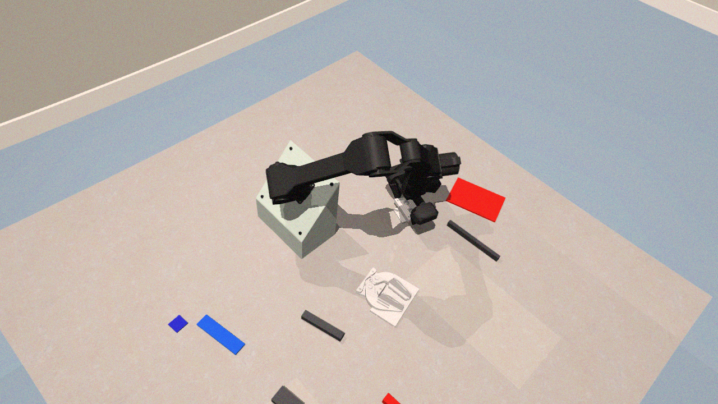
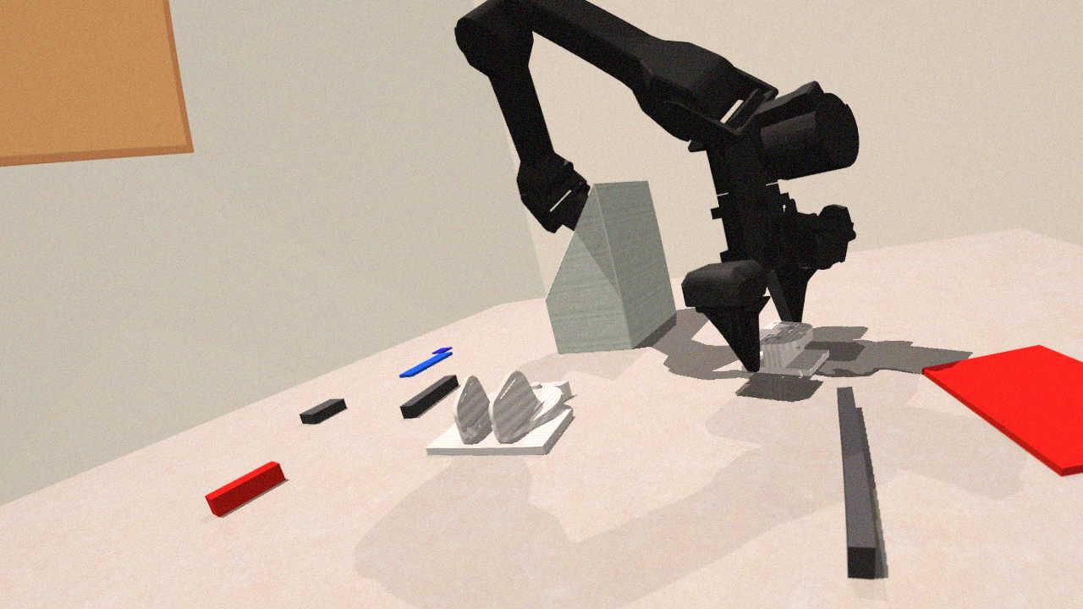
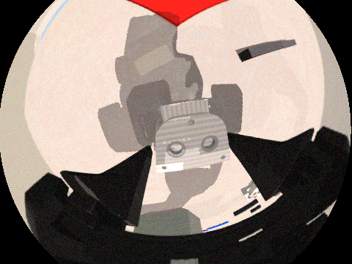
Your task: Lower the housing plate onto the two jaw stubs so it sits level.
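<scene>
The white housing plate point(image 1: 403, 212) point(image 2: 787, 331) point(image 3: 192, 128), with two round holes, sits on a small white stand point(image 2: 811, 366) point(image 3: 184, 109). My gripper point(image 1: 407, 206) point(image 2: 772, 346) point(image 3: 190, 143) is open, pointing down, with one finger on each side of the plate and nothing gripped. In the wrist view the fingertips are close to the plate's side edges; contact cannot be told. The jaw assembly's white base point(image 1: 392, 320) point(image 2: 484, 450) stands apart and carries two upright, fin-shaped parts. The jaw stubs and pins are too small to make out clearly.
A red slab point(image 1: 475, 199) point(image 2: 1014, 408) point(image 3: 177, 9) and a long dark bar point(image 1: 473, 240) point(image 2: 858, 485) point(image 3: 268, 48) lie near the gripper. A pale green block point(image 2: 598, 303) stands by the arm's base. Another dark bar point(image 1: 322, 325) and a blue bar point(image 1: 220, 334) lie beyond the jaw assembly.
</scene>
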### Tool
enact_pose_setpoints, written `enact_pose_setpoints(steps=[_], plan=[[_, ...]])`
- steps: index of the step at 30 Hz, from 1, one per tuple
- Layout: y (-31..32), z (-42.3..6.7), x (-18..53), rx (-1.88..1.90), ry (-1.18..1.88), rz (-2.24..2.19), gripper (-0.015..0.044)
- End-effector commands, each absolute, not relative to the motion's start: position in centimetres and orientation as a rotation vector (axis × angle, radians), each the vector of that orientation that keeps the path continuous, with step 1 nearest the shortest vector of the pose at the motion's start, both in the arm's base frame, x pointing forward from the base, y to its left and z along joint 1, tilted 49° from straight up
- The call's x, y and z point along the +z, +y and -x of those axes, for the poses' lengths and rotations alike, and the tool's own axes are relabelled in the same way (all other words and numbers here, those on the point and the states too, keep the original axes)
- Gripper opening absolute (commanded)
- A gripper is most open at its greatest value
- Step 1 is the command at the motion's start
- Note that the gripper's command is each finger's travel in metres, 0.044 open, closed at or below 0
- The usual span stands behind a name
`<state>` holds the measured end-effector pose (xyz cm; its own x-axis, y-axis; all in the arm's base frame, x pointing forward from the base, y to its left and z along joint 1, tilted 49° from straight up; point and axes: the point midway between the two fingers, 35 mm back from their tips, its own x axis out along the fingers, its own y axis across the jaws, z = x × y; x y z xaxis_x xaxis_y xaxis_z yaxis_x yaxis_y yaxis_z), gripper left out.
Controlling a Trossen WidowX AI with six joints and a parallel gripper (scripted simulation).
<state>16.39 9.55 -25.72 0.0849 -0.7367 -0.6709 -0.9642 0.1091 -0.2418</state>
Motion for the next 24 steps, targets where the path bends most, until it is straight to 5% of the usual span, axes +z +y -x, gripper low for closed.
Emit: enact_pose_setpoints(steps=[1, 24], plan=[[9.44, -16.41, -25.76, 0.422, 1.698, 1.684, 0.0440], [9.52, -16.39, -25.74, 0.419, 1.701, 1.676, 0.0351]])
